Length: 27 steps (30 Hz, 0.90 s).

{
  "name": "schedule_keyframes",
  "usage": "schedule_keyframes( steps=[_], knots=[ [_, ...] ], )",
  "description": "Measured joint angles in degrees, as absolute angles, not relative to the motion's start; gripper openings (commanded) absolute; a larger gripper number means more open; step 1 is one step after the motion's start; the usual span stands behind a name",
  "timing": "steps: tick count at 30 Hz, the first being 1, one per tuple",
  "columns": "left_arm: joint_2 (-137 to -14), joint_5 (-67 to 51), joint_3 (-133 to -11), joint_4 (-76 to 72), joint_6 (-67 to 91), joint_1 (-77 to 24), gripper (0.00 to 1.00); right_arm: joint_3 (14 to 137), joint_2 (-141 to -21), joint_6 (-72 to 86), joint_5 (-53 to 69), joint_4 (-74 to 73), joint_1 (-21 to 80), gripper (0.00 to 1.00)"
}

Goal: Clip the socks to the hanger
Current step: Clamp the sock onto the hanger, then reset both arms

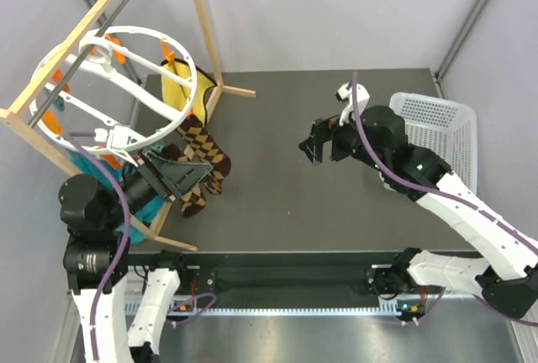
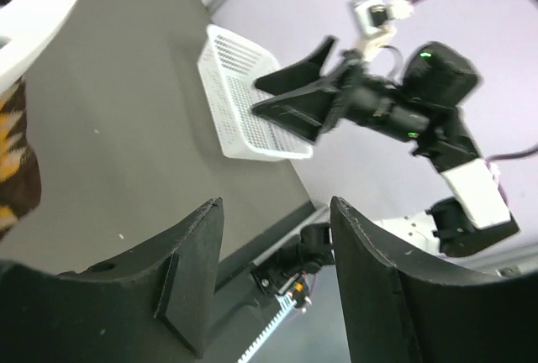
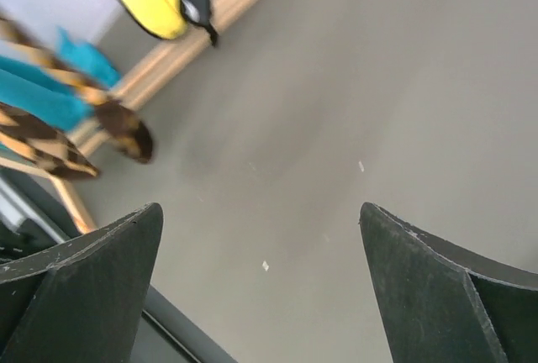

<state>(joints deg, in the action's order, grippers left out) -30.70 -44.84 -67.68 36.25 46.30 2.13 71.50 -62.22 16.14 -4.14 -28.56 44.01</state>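
Note:
The white ring hanger (image 1: 126, 86) with orange clips hangs from the wooden rack at the left. The argyle socks (image 1: 204, 157) hang down from it, dark toes near the table; they also show in the right wrist view (image 3: 118, 132), and an edge of one shows in the left wrist view (image 2: 17, 161). My left gripper (image 1: 197, 175) is open and empty, right beside the socks' lower ends. My right gripper (image 1: 315, 146) is open and empty above the middle of the table, apart from the socks.
The wooden frame rack (image 1: 202, 27) stands at the left with a yellow cloth (image 1: 178, 86) and a teal cloth (image 1: 92, 161) on the hanger. A white mesh basket (image 1: 441, 128) sits at the right edge of the table.

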Motion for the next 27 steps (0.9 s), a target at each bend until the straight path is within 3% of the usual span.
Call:
schedule_keyframes(
  steps=[10,13,23,27],
  knots=[
    [-46.06,-47.11,-75.70,32.67,45.71,-8.19,0.56,62.96,-62.74,19.16,-1.15,-28.77,41.34,1.00],
    [-49.95,-44.03,-77.76,32.38,44.38,-15.68,0.56,62.94,-63.11,20.03,-0.10,-27.68,41.12,1.00],
    [-59.57,-14.81,-76.47,23.83,36.84,-57.78,0.60,61.06,-63.53,20.40,0.56,-22.63,39.83,1.00],
    [-62.13,-4.89,-69.69,14.39,32.40,-63.83,0.66,51.42,-60.20,21.15,1.02,-14.66,39.42,1.00]
  ],
)
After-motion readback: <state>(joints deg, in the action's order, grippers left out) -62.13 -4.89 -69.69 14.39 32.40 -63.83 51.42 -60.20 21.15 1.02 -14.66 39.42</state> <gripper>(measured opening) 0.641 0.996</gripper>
